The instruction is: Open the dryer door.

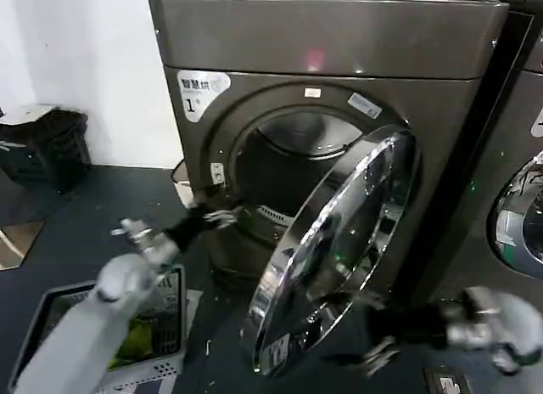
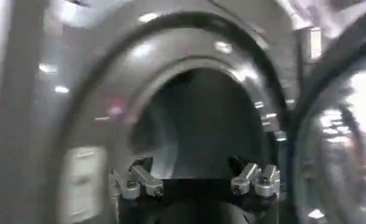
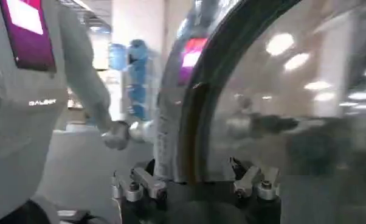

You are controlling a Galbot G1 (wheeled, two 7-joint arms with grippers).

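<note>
Door: the dryer door (image 1: 339, 241), chrome ring and dark glass, stands swung well out from the front of the bronze-grey machine (image 1: 331, 46) marked "1", hinged at the opening's right edge, drum mouth exposed.
Left gripper (image 1: 222, 216): fingers spread wide, holding nothing, at the lower left edge of the opening, apart from the door.
Right gripper (image 1: 377, 356): fingers wide, empty, just beside the door's lower rim.
Step in hand: finishing the swing, by the look of it.
Doing it well: push steadily along the door's arc near the rim, away from the hinge; avoid scraping the glass.
</note>
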